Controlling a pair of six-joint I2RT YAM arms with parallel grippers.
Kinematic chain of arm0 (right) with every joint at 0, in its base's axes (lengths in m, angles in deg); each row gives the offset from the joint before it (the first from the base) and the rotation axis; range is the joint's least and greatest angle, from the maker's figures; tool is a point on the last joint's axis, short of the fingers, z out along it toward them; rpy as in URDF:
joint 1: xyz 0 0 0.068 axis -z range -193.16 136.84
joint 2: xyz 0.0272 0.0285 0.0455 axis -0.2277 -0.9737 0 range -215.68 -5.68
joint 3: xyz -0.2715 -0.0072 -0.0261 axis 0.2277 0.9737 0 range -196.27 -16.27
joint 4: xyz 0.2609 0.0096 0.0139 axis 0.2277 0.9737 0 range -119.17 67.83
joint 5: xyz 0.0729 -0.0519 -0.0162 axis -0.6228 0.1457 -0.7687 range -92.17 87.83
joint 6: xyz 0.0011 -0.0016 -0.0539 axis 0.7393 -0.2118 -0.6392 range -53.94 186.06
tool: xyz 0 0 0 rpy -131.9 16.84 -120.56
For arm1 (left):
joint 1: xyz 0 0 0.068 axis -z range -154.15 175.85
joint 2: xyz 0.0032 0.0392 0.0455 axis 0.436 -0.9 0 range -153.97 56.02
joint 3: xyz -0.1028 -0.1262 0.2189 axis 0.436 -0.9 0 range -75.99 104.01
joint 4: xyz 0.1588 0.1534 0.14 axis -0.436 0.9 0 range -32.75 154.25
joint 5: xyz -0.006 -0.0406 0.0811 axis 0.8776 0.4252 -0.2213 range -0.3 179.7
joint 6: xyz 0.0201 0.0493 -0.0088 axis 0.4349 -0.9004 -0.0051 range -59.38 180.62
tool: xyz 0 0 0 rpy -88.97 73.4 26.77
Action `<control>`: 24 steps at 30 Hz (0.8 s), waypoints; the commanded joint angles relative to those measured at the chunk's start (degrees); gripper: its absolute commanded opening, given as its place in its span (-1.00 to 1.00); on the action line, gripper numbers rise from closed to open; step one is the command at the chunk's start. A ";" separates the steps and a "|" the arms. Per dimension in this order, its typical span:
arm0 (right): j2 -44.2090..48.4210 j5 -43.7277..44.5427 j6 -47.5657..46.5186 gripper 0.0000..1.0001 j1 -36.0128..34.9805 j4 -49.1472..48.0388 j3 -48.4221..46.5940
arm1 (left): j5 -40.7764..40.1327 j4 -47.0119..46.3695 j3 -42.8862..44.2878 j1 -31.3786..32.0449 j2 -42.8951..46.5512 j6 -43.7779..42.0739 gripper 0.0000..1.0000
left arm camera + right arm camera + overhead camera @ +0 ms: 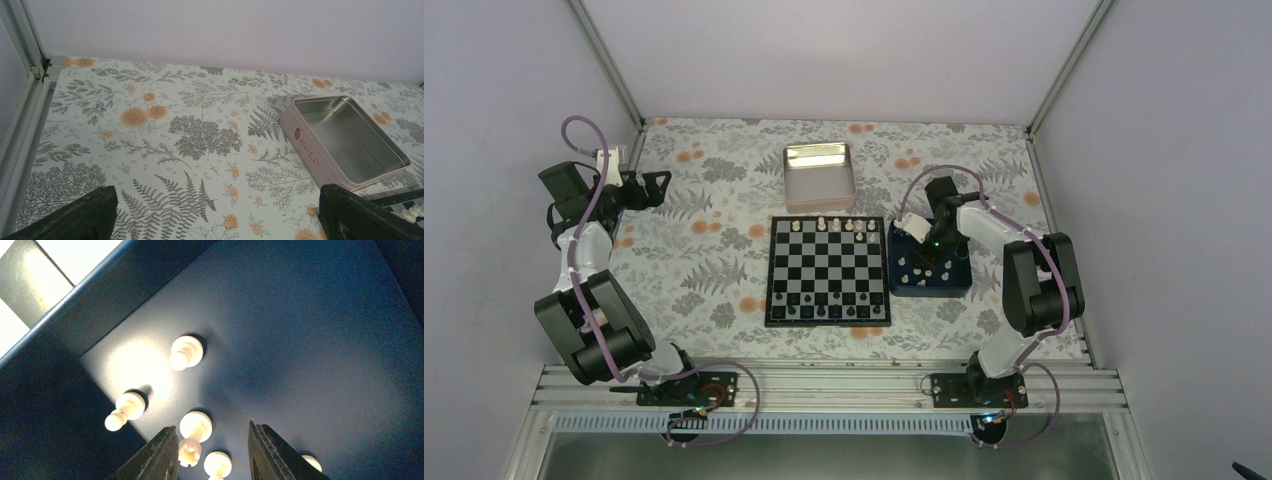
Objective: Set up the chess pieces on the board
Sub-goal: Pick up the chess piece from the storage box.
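Observation:
The chequered board (828, 270) lies mid-table. Several cream chess pieces (849, 226) stand on its far row, and dark pieces line its near row. More cream pieces (921, 270) lie in the dark blue tray (929, 292) to the right of the board. My right gripper (939, 245) hangs low over that tray. In the right wrist view it (211, 426) is open, straddling a crenellated cream piece (196, 432) that sits close to the left finger (162, 455), and a round-topped piece (217, 464). My left gripper (649, 188) stands wide open at the far left, holding nothing.
A shiny silver tin (818, 175), also seen as the tin (345, 140) in the left wrist view, sits behind the board. The blue tray's wall (100, 295) rises left of the right fingers. Several other cream pieces (186, 351) (127, 409) lie on the tray floor.

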 commanded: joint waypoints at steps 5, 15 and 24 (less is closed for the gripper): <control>1.01 0.00 0.60 -0.24 -0.12 1.02 1.74 | 1.41 -0.73 -0.33 -0.51 -0.29 -0.55 1.00; 3.04 0.58 0.79 -0.26 -0.17 1.60 2.05 | 1.45 -0.69 -0.25 -0.51 -0.10 -0.45 1.00; 3.92 1.29 0.81 -0.44 -0.18 1.94 1.93 | 1.51 -0.64 -0.25 -0.52 -0.13 -0.46 1.00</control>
